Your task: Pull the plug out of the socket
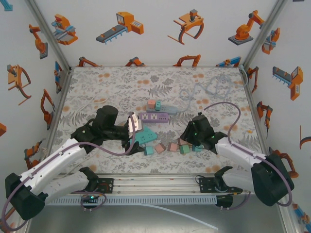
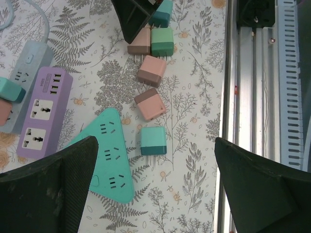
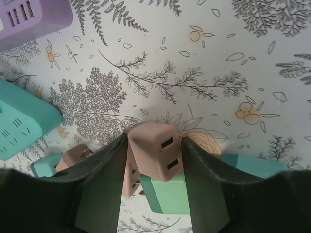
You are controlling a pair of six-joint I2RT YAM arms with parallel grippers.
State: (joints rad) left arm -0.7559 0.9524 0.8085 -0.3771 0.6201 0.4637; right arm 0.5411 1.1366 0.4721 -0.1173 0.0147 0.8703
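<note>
My right gripper (image 3: 154, 144) straddles a pink plug (image 3: 156, 151) that rests tilted on top of a green plug (image 3: 172, 194); its jaws are slightly apart, close beside the plug. My left gripper (image 2: 155, 167) hangs wide open above the table, over a loose teal plug (image 2: 153, 141) and beside the teal triangular socket (image 2: 108, 155). A purple socket strip (image 2: 43, 109) has no plugs in it. On the pale blue strip (image 2: 29, 63), a teal plug (image 2: 9, 90) is still seated. In the top view, the left gripper (image 1: 133, 130) and right gripper (image 1: 188, 139) flank the plug pile.
Several loose pink, brown and teal plugs (image 1: 165, 147) lie in a row near the front edge. The aluminium rail (image 2: 252, 97) runs along the table's near side. A grey cable (image 1: 209, 90) loops at the back right. Printed walls enclose the table.
</note>
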